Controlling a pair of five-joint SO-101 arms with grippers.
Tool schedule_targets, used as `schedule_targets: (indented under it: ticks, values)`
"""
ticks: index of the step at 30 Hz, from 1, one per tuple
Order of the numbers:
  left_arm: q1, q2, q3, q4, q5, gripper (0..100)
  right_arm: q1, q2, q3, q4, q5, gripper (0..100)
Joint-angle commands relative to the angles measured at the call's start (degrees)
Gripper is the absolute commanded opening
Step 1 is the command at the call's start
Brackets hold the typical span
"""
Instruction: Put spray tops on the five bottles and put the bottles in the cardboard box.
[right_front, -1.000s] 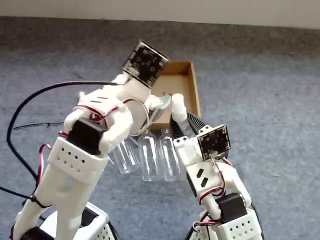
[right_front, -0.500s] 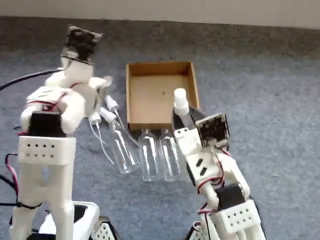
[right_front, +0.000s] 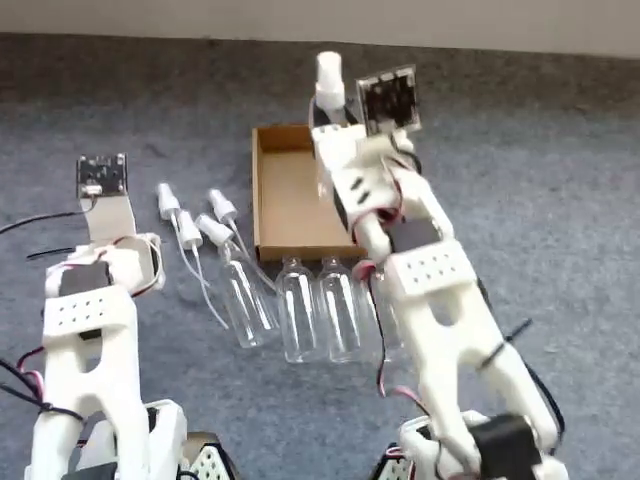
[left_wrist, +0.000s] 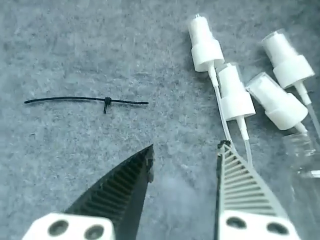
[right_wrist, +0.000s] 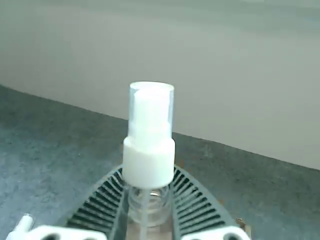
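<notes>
Progress: one of five bottles wears its top, judging from these views; none lies in the part of the box that shows, so the task looks to be in its early stage.
Step in hand: probably boxing the first finished bottle.
Right gripper (right_wrist: 149, 186): jaws clenched on the neck of the capped bottle (right_wrist: 148, 201), just under its spray top (right_wrist: 149, 130).
Where that bottle is: lifted off the counter (right_front: 520, 200), held over the far end of the cardboard box (right_front: 258, 190), with the top toward the box's far edge.
Its axis: the long axis runs in line with the jaws, spray top leading away from the wrist and toward the far wall (right_wrist: 240, 60). It is raised rather than flat, though how steeply cannot be told.
Left gripper (left_wrist: 186, 147): jaws released and spread, nothing between them, hanging over bare counter on the left.
Loose spray tops (left_wrist: 232, 95): four in a cluster left of the box, near the left jaws, lying flat with their dip tubes trailing toward the near side.
Uncapped bottles (right_front: 298, 310): three lie side by side against the near end of the box, long axes running near to far, necks toward the box. A fourth seems partly hidden behind the right arm.
Left to do: top the remaining bottles, then box all five.
Other: a black cable tie (left_wrist: 105, 101) lies on the counter.
</notes>
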Motion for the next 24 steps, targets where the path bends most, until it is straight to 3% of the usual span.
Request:
schedule_targets:
  ticks: [1,7,16,24]
  values:
    - [-0.48,-1.45,4.97,-8.88,0.53,20,-2.42,11.12,-12.09,-3.65,-0.62,0.5]
    - [1.1,-1.45,8.22,-13.98,0.44,20,-4.0,29.85,-25.19,-9.01,10.9,0.5]
    - [1.63,-1.1,8.4,-13.98,0.44,20,-3.82,44.97,-33.27,-23.08,-2.9,0.5]
    - [2.59,-1.01,8.4,-13.98,0.44,20,-4.09,47.25,-33.19,-29.32,-3.43,0.4]
